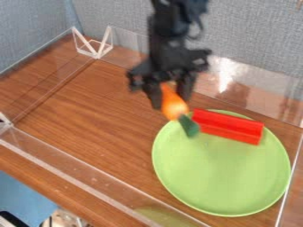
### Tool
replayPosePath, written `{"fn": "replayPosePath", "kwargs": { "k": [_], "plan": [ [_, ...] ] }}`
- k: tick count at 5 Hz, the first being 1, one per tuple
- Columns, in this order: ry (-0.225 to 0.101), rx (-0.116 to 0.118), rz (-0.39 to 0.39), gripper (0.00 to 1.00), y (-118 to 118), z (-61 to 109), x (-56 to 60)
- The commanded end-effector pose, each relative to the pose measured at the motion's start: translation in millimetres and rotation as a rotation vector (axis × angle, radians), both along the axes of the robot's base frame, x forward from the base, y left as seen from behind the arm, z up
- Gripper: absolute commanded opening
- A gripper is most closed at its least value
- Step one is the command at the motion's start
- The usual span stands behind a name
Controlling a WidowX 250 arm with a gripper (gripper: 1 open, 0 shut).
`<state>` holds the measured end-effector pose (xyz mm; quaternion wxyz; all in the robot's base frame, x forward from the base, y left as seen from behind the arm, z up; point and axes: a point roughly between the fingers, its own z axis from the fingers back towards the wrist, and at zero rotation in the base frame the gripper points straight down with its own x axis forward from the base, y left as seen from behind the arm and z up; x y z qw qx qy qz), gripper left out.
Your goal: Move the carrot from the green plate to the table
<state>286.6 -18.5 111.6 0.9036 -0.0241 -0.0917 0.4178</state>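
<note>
My gripper hangs above the left rim of the green plate, shut on the carrot. The carrot is a small orange toy with a dark green stub that points down and to the right. It is lifted clear of the plate. The brown wood-grain table stretches to the left below the gripper. The arm is blurred.
A red rectangular block lies on the plate's upper part, right beside the carrot's green tip. Clear acrylic walls run along the table's edges. A small white wire stand sits at the back left corner.
</note>
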Motion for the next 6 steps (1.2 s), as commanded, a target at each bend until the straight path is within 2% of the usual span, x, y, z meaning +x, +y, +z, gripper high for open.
{"fn": "replayPosePath", "kwargs": {
  "k": [1, 2, 3, 4, 5, 6],
  "plan": [
    [-0.088, 0.007, -0.016, 0.00, 39.0, 22.5, 17.1],
    [-0.080, 0.014, -0.016, 0.00, 63.2, 17.7, 15.9],
    [-0.090, 0.051, -0.043, 0.00, 57.7, 15.6, 20.8],
    [-0.079, 0.072, -0.065, 0.00, 47.1, 11.7, 20.9],
    [-0.085, 0.100, -0.083, 0.00, 43.4, 9.1, 26.0],
    [-0.080, 0.110, -0.067, 0.00, 47.5, 4.8, 31.2]
  ]
}}
